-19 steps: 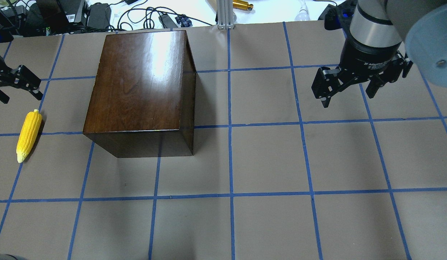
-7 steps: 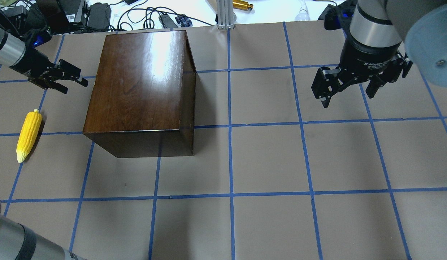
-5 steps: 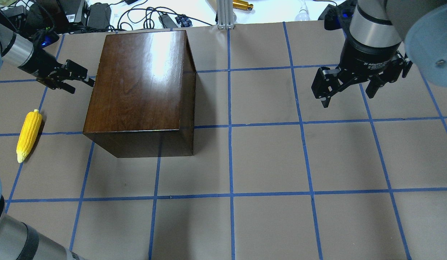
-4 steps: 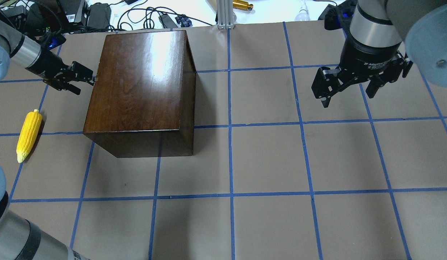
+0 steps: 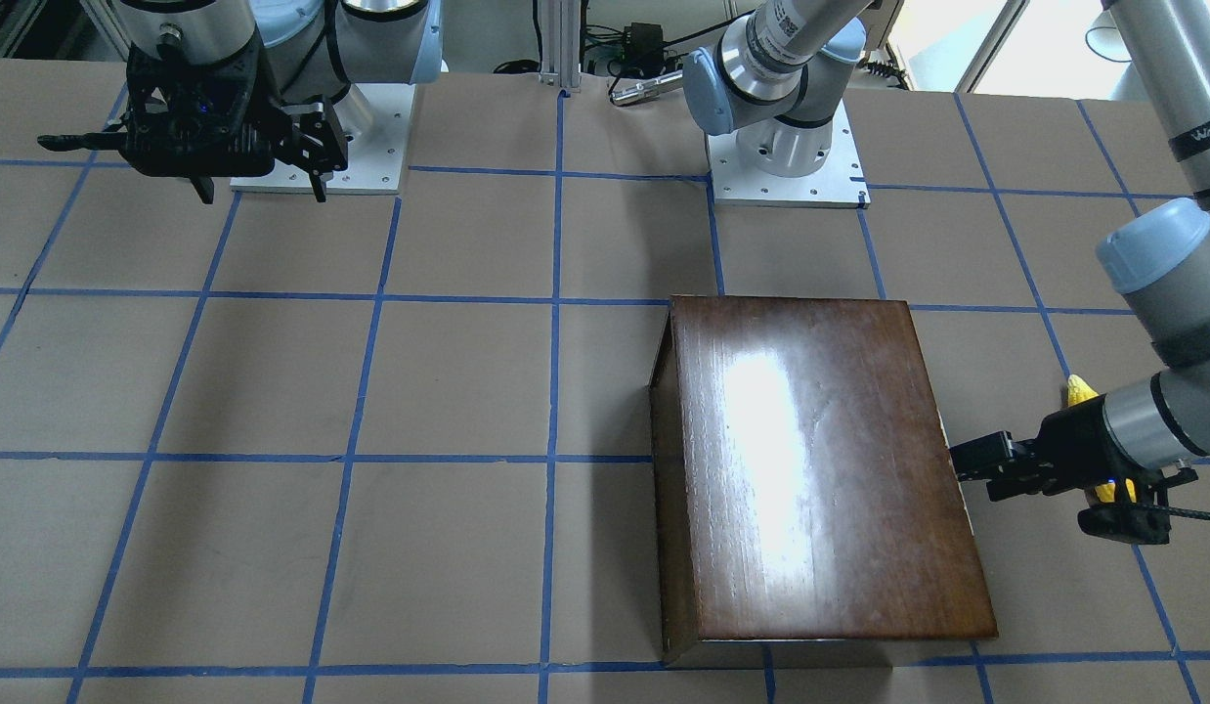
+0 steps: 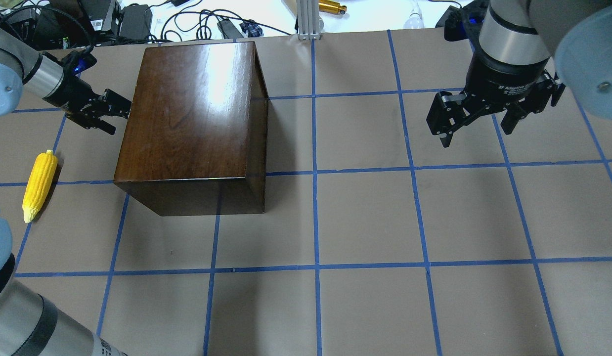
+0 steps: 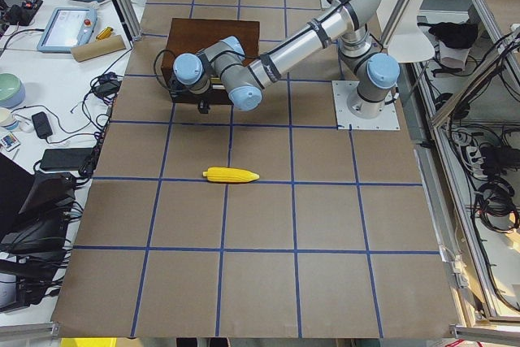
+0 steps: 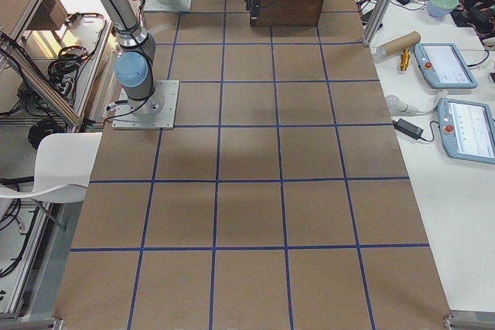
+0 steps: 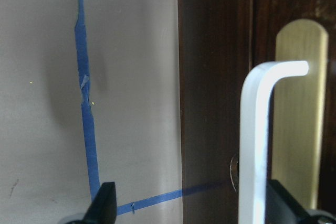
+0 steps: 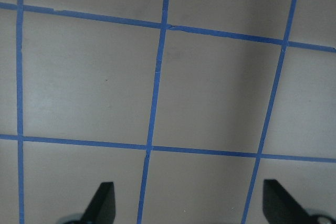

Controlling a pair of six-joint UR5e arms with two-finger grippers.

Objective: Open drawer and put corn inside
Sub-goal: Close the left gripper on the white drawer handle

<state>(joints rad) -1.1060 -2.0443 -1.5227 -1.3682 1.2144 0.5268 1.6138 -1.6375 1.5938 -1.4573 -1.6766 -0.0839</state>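
The glossy dark-brown box (image 6: 187, 113) stands at the far left of the table; it also shows in the front-facing view (image 5: 820, 469). Its drawer is closed; the dark front panel (image 9: 210, 103) and metal pull (image 9: 257, 140) show in the left wrist view. My left gripper (image 6: 117, 108) is open at the box's left face, and the pull lies between its fingertips (image 9: 105, 205). The yellow corn (image 6: 39, 185) lies on the table, left of the box and near my left arm, also in the exterior left view (image 7: 231, 175). My right gripper (image 6: 476, 131) is open and empty, hovering at the far right.
Blue tape lines grid the brown table (image 6: 365, 217). Cables and power bricks (image 6: 138, 20) lie beyond the far edge behind the box. My left arm's elbow (image 6: 19, 316) sits at the near left corner.
My left gripper has moved right from above the corn to the box's left face, closing in on the drawer pull. The box, the corn and the right arm have not moved.
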